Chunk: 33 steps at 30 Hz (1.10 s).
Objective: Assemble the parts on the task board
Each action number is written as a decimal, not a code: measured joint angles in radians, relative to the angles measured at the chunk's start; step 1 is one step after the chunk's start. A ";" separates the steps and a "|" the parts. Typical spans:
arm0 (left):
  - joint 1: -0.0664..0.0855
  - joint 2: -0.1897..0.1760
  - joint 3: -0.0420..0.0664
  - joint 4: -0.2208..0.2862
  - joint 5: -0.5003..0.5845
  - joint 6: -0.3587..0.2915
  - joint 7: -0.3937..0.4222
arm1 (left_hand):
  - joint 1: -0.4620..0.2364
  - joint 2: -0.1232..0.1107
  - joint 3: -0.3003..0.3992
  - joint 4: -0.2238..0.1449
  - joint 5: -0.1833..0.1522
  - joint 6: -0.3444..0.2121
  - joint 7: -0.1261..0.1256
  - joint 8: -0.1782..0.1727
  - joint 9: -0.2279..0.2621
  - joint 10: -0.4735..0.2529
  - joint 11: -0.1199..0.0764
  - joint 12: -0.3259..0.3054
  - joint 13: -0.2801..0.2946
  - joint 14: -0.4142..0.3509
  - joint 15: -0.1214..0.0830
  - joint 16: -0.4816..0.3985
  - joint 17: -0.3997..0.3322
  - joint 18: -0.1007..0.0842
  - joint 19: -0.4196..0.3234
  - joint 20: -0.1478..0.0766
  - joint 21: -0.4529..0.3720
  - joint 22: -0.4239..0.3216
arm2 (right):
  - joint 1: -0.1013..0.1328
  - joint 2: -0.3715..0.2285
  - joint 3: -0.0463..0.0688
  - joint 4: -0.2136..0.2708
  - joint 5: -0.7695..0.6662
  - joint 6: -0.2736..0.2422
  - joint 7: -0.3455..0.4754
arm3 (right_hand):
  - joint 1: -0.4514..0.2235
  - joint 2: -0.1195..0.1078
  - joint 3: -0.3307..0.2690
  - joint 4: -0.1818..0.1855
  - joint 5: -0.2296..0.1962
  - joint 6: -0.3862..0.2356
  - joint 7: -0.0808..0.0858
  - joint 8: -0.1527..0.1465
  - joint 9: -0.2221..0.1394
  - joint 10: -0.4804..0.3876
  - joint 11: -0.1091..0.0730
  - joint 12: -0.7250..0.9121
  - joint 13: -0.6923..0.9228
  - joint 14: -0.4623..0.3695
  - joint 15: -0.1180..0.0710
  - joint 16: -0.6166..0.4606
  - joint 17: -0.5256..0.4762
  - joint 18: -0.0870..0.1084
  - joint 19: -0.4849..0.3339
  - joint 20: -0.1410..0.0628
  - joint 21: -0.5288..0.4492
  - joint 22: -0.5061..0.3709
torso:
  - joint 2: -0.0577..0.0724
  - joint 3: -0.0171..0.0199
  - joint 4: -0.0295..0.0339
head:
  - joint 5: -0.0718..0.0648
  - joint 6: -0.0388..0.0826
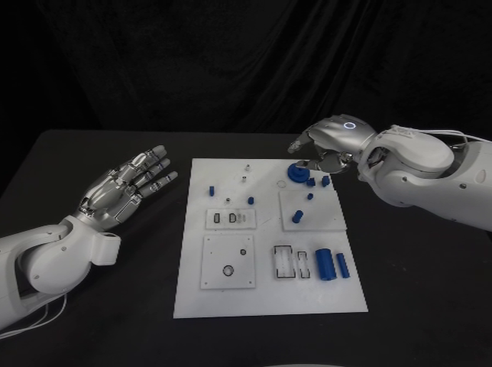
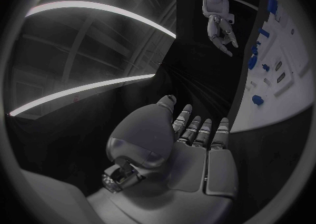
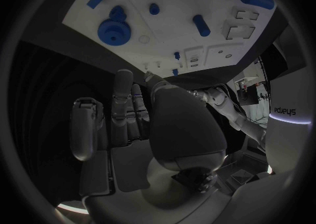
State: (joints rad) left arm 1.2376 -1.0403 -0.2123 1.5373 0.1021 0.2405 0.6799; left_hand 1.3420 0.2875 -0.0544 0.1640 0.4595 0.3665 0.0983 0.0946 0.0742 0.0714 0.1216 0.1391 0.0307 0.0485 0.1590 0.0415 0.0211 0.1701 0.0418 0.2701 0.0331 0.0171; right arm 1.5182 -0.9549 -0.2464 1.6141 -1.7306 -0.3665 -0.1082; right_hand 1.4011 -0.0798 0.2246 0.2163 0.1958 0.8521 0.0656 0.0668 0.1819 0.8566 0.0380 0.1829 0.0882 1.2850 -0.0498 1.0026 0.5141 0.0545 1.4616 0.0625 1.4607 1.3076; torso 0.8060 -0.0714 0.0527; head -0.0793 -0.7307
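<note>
White task board [image 1: 270, 298] lying mid-counter [image 1: 81, 153] on black surface; blue parts scattered over it: gear [image 1: 298, 173] near the 1 o'clock corner, two cylinders [image 1: 332, 264] side by side toward 4 o'clock, small pegs [image 1: 298, 216] around the middle. Left hand [image 1: 125, 186] hovering off the board's 9 o'clock edge, palm sideways, fingers spread, released, grasping nothing. Right hand [image 1: 325, 153] poised above the 1 o'clock corner just beside the gear, fingers apart, holding nothing, touching no part.
</note>
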 measured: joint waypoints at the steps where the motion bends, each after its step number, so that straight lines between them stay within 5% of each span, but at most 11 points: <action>1: 0.000 0.000 0.000 0.000 0.000 0.000 0.000 | 0.000 0.000 0.000 0.000 0.000 0.000 0.000 0.000 0.000 0.000 0.000 0.000 0.000 0.000 0.000 0.000 0.000 0.000 0.000 0.000 0.000 0.000 | 0.003 -0.009 0.000 0.004 0.002 -0.005 -0.002 | 0.000 0.000 0.000 0.000 0.000 0.002 0.002 0.000 0.000 0.000 0.000 0.000 0.000 0.000 0.000 0.000 0.001 0.000 0.000 0.000 0.000 0.000 | 0.000 0.0001 -0.0001 | 0.000 0.001; 12: 0.000 -0.002 0.000 0.001 0.000 -0.001 0.000 | 0.000 0.000 0.000 0.000 0.000 0.000 0.000 0.000 0.000 0.000 0.000 0.000 0.000 0.000 0.000 0.000 0.000 0.000 0.004 0.004 0.000 0.000 | 0.012 -0.087 -0.001 -0.001 0.027 0.004 -0.027 | 0.010 0.009 0.002 -0.002 0.005 0.035 0.005 0.006 -0.007 0.048 0.005 0.016 0.004 0.010 0.002 0.008 0.018 0.000 0.000 0.000 0.008 0.000 | -0.001 0.0002 -0.0007 | 0.001 0.001; 23: -0.002 0.003 0.000 -0.004 0.000 0.000 0.000 | 0.000 0.000 0.000 0.000 0.000 0.000 0.000 0.000 0.000 0.000 0.000 0.000 0.000 0.000 0.000 0.000 0.000 0.000 0.004 0.004 0.000 0.000 | -0.029 -0.085 -0.002 -0.018 0.040 0.054 -0.056 | 0.027 -0.009 -0.010 0.010 -0.078 0.088 0.026 0.014 -0.011 0.110 0.012 0.035 0.007 0.031 0.006 0.029 0.050 0.000 0.000 0.000 0.015 0.000 | 0.000 -0.0005 0.0014 | -0.006 0.006; 33: -0.004 0.006 0.000 -0.008 0.000 0.000 0.000 | 0.000 0.000 0.000 0.000 0.000 0.000 0.000 0.000 0.000 0.000 0.000 0.000 0.000 0.000 0.000 0.000 0.000 0.000 0.004 0.004 0.000 0.000 | -0.056 -0.046 -0.002 -0.028 -0.005 0.053 -0.089 | -0.001 -0.039 -0.056 0.029 -0.132 0.121 0.021 0.029 0.022 0.120 0.006 0.042 0.020 0.035 0.003 0.032 0.058 0.000 0.000 0.000 0.013 0.000 | 0.000 -0.0003 0.0001 | -0.005 0.004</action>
State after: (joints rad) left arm 1.2335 -1.0339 -0.2124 1.5294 0.1021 0.2406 0.6799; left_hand 1.3420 0.2875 -0.0545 0.1641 0.4595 0.3665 0.0983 0.0946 0.0742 0.0714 0.1216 0.1391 0.0307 0.0485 0.1590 0.0416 0.0212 0.1701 0.0453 0.2737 0.0331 0.0171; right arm 1.4623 -1.0013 -0.2480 1.5865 -1.7360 -0.3139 -0.1974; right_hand 1.3997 -0.1187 0.1681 0.2454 0.0641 0.9734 0.0869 0.0960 0.2037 0.9763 0.0435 0.2247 0.1080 1.3199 -0.0471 1.0341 0.5719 0.0545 1.4615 0.0625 1.4739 1.3075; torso 0.8057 -0.0717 0.0528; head -0.0842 -0.7265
